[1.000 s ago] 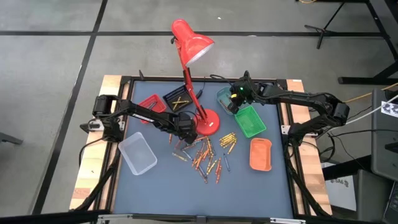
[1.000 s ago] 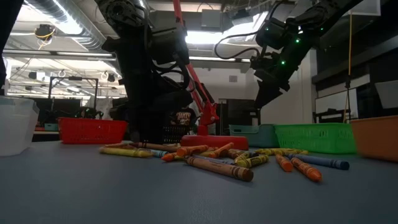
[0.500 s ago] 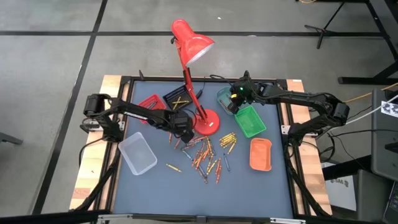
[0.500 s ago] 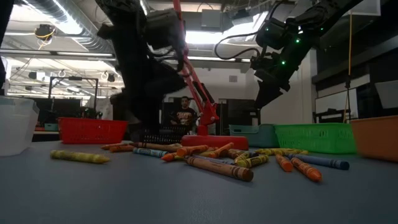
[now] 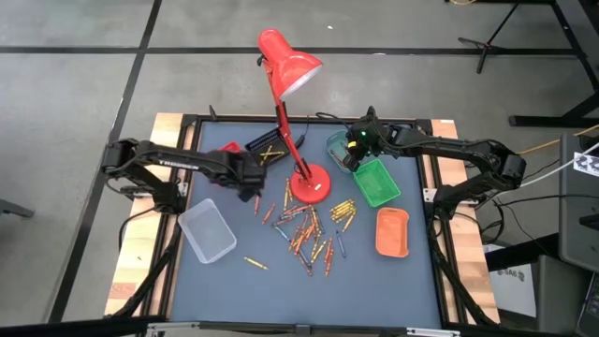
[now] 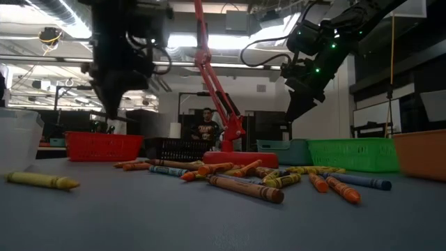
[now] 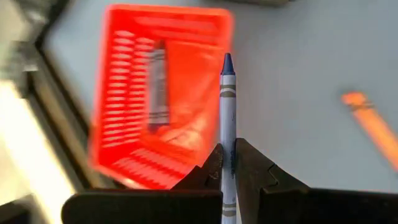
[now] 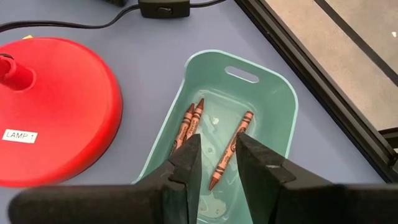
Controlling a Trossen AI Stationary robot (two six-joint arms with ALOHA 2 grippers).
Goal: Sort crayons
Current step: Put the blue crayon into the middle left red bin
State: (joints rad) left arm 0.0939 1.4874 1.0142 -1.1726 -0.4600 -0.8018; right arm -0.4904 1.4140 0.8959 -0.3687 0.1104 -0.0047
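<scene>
Left gripper: clamped on a blue crayon, above the red tray near the desk's far-left edge
Stray crayon: yellow, alone toward the near edge
Crayons: loose heap mid-desk, by the lamp base
Right gripper: fingers parted, empty; over the teal tray holding three brown crayons

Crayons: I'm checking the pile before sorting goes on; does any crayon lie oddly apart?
Yes. One yellow crayon lies alone near the clear tray, away from the main pile.
</scene>
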